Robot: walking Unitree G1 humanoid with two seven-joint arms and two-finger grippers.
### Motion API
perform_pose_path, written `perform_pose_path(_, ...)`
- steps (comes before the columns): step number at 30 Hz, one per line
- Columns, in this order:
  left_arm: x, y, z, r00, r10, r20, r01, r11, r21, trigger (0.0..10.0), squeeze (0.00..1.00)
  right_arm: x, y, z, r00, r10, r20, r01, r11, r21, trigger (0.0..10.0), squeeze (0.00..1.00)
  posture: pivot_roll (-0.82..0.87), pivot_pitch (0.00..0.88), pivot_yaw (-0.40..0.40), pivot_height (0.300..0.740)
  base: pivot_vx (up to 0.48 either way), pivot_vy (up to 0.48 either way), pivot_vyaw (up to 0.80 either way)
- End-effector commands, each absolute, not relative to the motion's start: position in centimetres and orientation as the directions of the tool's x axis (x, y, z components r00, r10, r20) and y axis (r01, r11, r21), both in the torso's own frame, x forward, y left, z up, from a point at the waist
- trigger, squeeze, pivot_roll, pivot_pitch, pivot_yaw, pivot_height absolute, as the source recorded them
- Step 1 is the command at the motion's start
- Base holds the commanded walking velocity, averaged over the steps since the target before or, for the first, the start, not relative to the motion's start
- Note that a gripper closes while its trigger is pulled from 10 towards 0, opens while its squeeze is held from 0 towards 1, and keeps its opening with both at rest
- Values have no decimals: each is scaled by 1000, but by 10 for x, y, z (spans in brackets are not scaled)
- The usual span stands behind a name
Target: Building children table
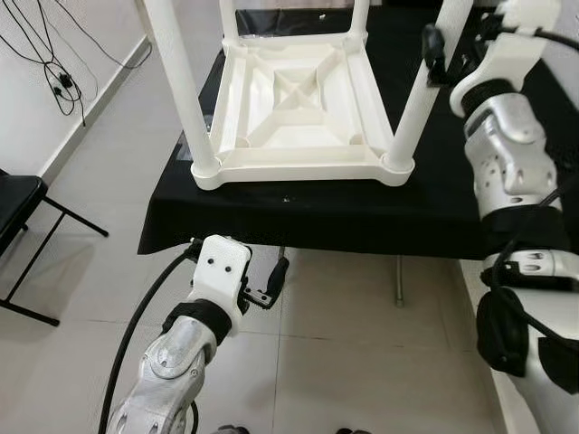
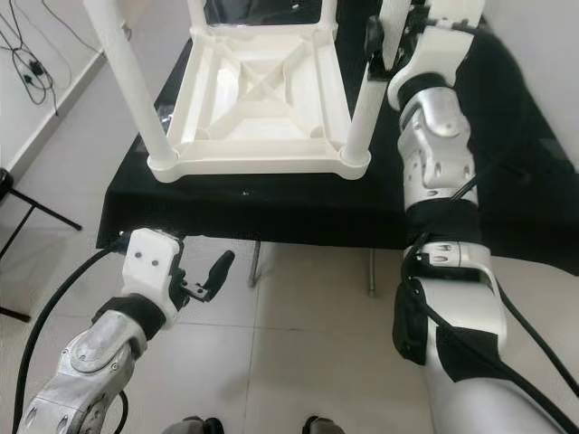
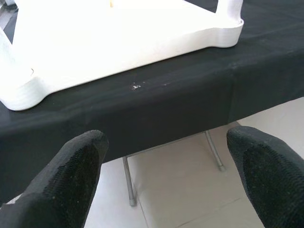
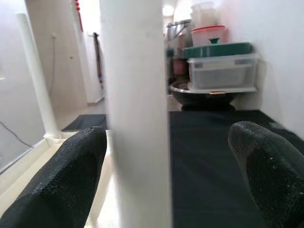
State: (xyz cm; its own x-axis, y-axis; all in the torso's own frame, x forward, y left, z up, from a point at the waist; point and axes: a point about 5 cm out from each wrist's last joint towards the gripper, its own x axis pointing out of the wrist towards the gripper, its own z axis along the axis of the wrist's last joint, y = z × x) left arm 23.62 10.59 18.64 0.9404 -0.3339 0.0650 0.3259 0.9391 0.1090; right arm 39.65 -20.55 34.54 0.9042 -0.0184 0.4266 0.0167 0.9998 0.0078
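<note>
— Where are the end effectors now?

— The right end effector is up at the near right leg of the children table. Its two black fingers are wide apart, one on each side of the leg, and they do not press it. So it is open and holds nothing, I think.

— And the left one?

— The left end effector is in front of the bench edge and a little above it, over the tiled floor. Its fingers are also spread, with nothing between them.

— Where does the table stand?

— It lies upside down on the black cloth of the bench, with the legs pointing up. The near left leg already sits in its corner socket.

— Which step is it?

— My judgement: the right leg stands in its socket, and the arm has let it go. Next, the open fingers should move away from the leg, while the table top must not slide.

— Do the views differ?

— Yes. The right wrist view shows storage boxes and a dark bowl at the far end of the bench. The left wrist view shows the bench's metal legs under the cloth.
</note>
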Motion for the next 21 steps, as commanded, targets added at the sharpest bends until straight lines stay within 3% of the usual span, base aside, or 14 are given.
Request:
perform_pose_path(1,238,105,184,941,-332,62,324,940,108,10000,0,397,-189,350,897,56,438,-60,998,-6,10000,0,31,128,-52,740,0,0,0)
perform_pose_path(6,240,106,185,942,-327,74,318,942,111,10000,0,396,-168,352,895,135,424,-138,990,-24,10000,0,26,121,-58,740,0,0,0)
perform_pose_path(12,244,105,183,941,-329,83,318,940,123,10000,0,393,-120,308,914,299,274,-294,954,-61,10000,0,22,114,-65,740,0,0,0)
perform_pose_path(18,246,109,183,945,-315,91,301,943,140,10000,0,384,-125,281,928,286,238,-286,958,-37,10000,0,18,106,-63,740,0,0,0)
perform_pose_path(21,249,115,178,949,-303,89,286,944,162,10000,0,363,-138,257,935,273,227,-277,961,-14,10000,0,1,90,-60,740,0,0,0)
